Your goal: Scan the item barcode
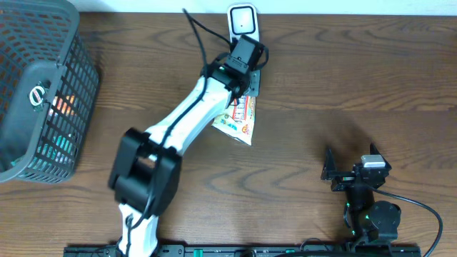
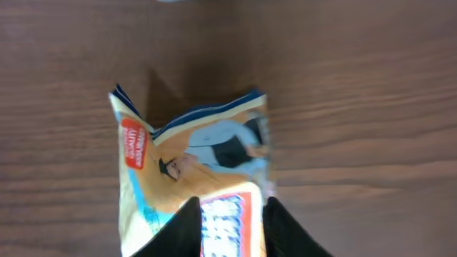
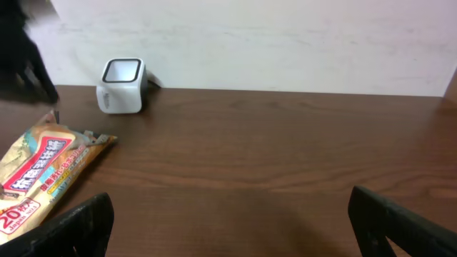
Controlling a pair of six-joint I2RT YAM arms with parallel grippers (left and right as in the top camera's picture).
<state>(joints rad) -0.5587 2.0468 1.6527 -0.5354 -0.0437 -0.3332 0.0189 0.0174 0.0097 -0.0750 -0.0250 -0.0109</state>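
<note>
- Overhead: the left pincer [image 1: 241, 86] is stretched to twelve o'clock, just short of the white scanner [image 1: 243, 21]. The snack packet [image 1: 239, 118] lies on the table [image 1: 321, 78] under it, trailing toward five o'clock. The right pincer [image 1: 350, 163] waits at four o'clock, spread wide and empty. A basket [image 1: 43, 93] sits at nine o'clock.
- Left wrist: my fingers [image 2: 182, 228] hover above the packet's near end at six o'clock. They are not pinching it.
- Right wrist: the packet is at nine o'clock, the scanner at eleven, a little apart.
- Risk, as I judge it: no barcode is visible, so it may face away from the scanner. The crinkled foil could also slip from a loose pinch.
</note>
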